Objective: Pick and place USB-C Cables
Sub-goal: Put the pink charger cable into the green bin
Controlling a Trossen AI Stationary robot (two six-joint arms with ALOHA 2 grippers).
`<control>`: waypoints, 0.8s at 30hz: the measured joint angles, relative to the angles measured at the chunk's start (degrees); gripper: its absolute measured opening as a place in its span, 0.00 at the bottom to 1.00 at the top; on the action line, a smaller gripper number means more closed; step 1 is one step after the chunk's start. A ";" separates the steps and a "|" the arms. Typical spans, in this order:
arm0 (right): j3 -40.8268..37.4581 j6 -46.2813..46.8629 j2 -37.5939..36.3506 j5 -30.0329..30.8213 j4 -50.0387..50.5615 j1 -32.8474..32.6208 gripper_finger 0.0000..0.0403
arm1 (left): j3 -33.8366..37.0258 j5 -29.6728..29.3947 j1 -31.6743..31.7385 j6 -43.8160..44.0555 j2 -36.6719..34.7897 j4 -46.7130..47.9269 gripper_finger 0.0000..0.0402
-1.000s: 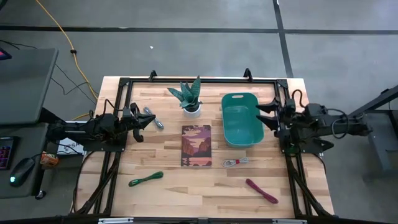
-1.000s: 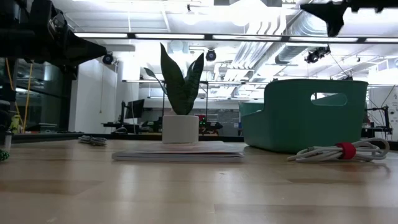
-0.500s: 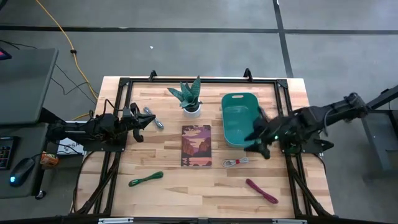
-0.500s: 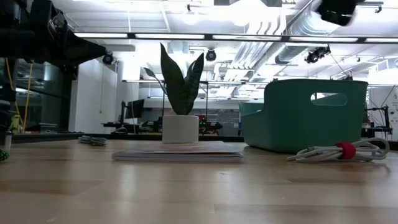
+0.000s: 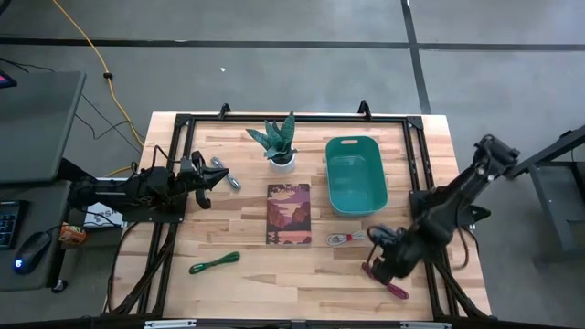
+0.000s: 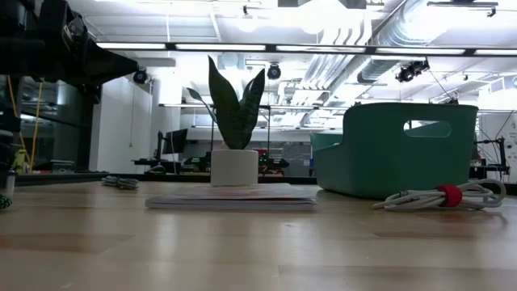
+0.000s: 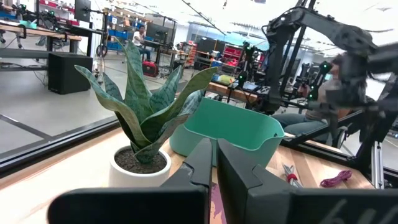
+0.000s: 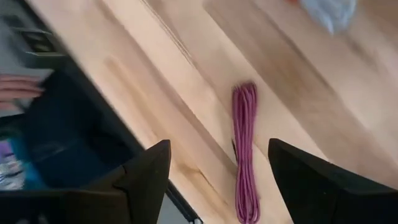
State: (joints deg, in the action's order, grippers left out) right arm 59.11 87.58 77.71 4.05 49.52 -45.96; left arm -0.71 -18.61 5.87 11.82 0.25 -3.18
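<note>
High view: teal bin point(image 5: 356, 174) right of centre, nothing seen inside it. Potted plant point(image 5: 280, 144) to its left; notebook point(image 5: 289, 213) at frame centre, below the plant. Grey cable point(image 5: 226, 174) upper left of the notebook, just beside the left gripper point(image 5: 203, 180), which waits at the table's left edge. Green cable point(image 5: 215, 263) at lower left, long axis running left to right and tipped slightly up to the right. White cable point(image 5: 345, 238) with a red bit just below the bin, lying roughly left to right. Maroon cable point(image 5: 386, 282) at lower right, long axis slanting from upper left down to lower right — partly covered by the right gripper point(image 5: 380, 260), reaching over its upper end. Thin yellow cord point(image 5: 91, 53) on the floor at upper left.

Low view: plant point(image 6: 234, 121) left of centre on the table, notebook point(image 6: 232, 197) flat before it. Bin point(image 6: 396, 149) at right, interior hidden by its wall. White cable point(image 6: 444, 197) in front of the bin, stretched left to right. Grey cable point(image 6: 121, 183) small at far left.

Left wrist view: fingers point(image 7: 200, 165) clenched together, grasping nothing. Plant point(image 7: 143, 118) at left, bin point(image 7: 233, 127) behind it at centre, nothing seen in it. Maroon cable point(image 7: 339, 179) small at lower right.

Right wrist view: fingers point(image 8: 146, 177) released and spread wide, one at each lower side. Maroon cable point(image 8: 245, 152) between them on bare wood, long axis nearly up and down the frame — untouched.
</note>
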 joint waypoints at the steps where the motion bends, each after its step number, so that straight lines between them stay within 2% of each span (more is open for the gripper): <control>1: 0.00 1.84 1.55 0.00 0.01 -1.03 0.65 | -0.02 0.00 -0.02 -0.01 0.00 0.01 0.01; 6: 0.00 7.18 8.90 -0.54 -0.84 -4.63 0.65 | -0.01 0.00 -0.01 0.01 0.00 0.01 0.01; 14: 0.00 11.58 18.20 -4.62 -1.86 -6.43 0.65 | -0.01 0.00 -0.01 -0.01 0.00 0.00 0.01; 24: 0.00 11.47 22.77 -4.12 -5.65 -6.60 0.65 | -0.01 0.00 -0.02 0.00 0.00 0.01 0.01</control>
State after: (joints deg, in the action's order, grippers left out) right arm 59.11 99.05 100.48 -0.07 43.87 -52.56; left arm -0.72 -18.61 5.85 11.83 0.25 -3.17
